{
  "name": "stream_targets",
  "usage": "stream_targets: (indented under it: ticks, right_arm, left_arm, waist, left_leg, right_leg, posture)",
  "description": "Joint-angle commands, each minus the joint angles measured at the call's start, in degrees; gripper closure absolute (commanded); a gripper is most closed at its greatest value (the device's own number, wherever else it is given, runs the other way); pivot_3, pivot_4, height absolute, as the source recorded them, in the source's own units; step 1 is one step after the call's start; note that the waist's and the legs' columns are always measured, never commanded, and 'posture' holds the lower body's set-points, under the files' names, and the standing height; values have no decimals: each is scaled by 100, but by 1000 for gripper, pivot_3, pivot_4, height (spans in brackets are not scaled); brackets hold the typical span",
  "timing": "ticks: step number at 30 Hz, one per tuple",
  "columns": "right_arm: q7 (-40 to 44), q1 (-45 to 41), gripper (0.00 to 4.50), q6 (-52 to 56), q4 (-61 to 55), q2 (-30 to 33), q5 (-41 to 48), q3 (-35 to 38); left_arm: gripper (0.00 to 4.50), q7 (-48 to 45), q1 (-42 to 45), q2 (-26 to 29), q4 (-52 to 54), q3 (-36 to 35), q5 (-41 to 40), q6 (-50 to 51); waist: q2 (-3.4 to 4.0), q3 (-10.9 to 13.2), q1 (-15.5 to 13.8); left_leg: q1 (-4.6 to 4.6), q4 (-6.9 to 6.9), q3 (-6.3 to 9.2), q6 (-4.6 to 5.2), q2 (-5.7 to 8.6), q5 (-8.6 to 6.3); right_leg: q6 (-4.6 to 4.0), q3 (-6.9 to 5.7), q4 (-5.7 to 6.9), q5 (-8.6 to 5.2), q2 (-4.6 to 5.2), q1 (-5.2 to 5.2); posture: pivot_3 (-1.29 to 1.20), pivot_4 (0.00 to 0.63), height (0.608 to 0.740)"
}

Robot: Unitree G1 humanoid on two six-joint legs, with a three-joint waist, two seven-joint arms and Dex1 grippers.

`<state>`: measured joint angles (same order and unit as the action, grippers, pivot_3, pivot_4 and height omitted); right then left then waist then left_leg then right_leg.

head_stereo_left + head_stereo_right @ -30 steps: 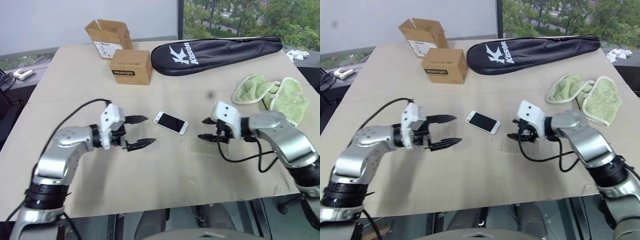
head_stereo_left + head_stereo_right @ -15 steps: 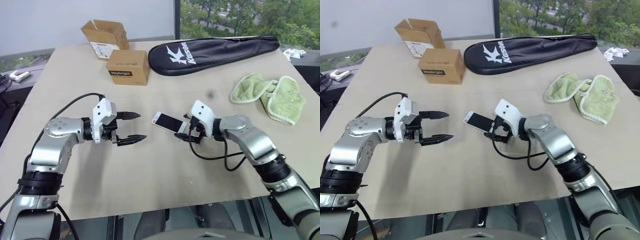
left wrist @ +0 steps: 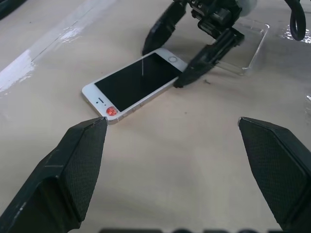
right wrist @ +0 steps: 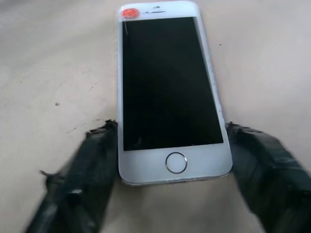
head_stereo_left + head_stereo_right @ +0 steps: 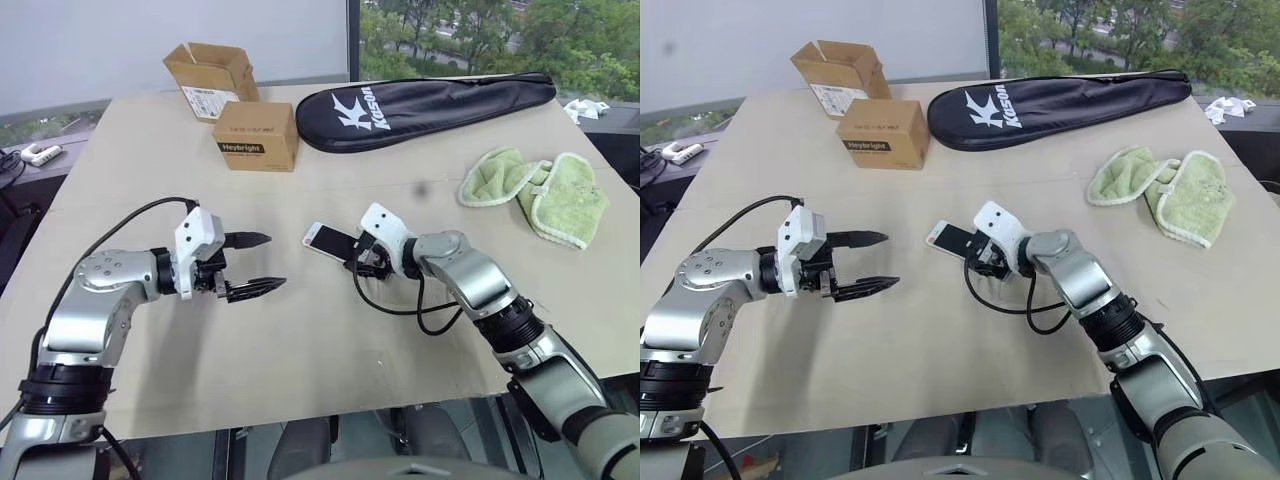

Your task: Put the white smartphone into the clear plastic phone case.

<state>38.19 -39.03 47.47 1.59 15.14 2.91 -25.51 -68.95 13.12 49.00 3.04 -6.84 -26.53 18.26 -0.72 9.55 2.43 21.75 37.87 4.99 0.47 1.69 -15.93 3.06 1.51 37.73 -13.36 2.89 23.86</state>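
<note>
Two claws flank the phone (image 3: 136, 82), which lies flat mid-table. The right claw (image 4: 170, 145) straddles its home-button end, fingers apparently just touching its sides, not yet lifting. The left claw (image 5: 258, 264) hangs wide and empty at nine o'clock. The clear case (image 3: 245, 43) lies behind the right claw. Next: squeeze and lift.

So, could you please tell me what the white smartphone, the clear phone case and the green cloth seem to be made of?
The white smartphone looks like glossy glass on the front, since its black screen reflects light, with a white, probably metal-edged body. The clear plastic phone case seems to be thin, hard, transparent plastic: the table shows through it. The green fuzzy cloth looks like soft, matte microfibre or terry.
</note>
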Motion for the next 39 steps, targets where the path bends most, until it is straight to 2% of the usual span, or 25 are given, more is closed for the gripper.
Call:
stream_targets:
  ticks: [1,7,12,20,23,25,30,35,39]
  right_arm:
    - [5,228,1582,357,45,-33,-5,-173]
    - [41,186,1583,-63,-56,68,-54,-9]
    - [534,113,1583,-303,-634,582,134,213]
    - [1196,219,1583,-8,-1674,1609,715,766]
    - [1140,281,1583,102,-1730,1766,776,898]
    - [983,286,1583,121,-1658,1679,780,925]
    - [461,179,68,365,-1495,936,788,837]
    - [-372,337,68,-241,-813,-102,395,579]
    - [-501,659,68,-941,-176,-255,178,418]
  left_arm:
    - [0,14,32,101,154,-219,-80,1]
    - [0,20,179,32,160,-97,-81,41]
    - [0,6,283,4,118,-60,-74,51]
    - [0,3,505,-72,75,-21,-116,100]
    - [0,-38,568,-96,-2,2,-98,80]
    - [0,-64,586,-116,-103,28,-49,15]
    - [0,-147,607,-71,-216,-10,-27,-28]
    - [0,-312,519,148,-359,-95,78,-149]
    - [0,-317,444,199,-314,-144,40,-146]
  waist:
    - [-1,-1,-1]
    - [-1,-1,-4]
    - [2,2,-25]
    - [1,6,-20]
    - [2,7,-11]
    - [2,7,-2]
    - [2,7,0]
    - [0,6,-4]
    - [0,6,-56]
  left_leg:
    - [1,0,0,0,0,0]
    - [2,0,0,0,0,0]
    - [9,0,2,0,1,0]
    - [23,0,6,1,1,0]
    - [23,0,5,1,1,-1]
    - [22,0,1,1,0,-1]
    - [20,0,0,1,-3,0]
    - [22,0,-3,-16,-1,9]
    - [28,0,1,-23,3,13]
  right_leg:
    - [0,0,-5,0,1,-1]
    - [0,0,-10,0,1,-2]
    - [1,-5,-13,0,2,1]
    - [1,-9,-19,0,3,9]
    - [1,-9,-20,0,4,9]
    - [1,-5,-18,0,3,9]
    - [1,-3,-11,0,-2,12]
    - [1,1,-11,0,0,18]
    - [1,-4,-18,0,5,19]
  posture:
    - [0,150,740]
    - [0,150,740]
    - [0,150,740]
    - [0,150,740]
    - [0,150,740]
    - [0,150,740]
    - [0,150,740]
    - [0,150,740]
    - [0,150,740]
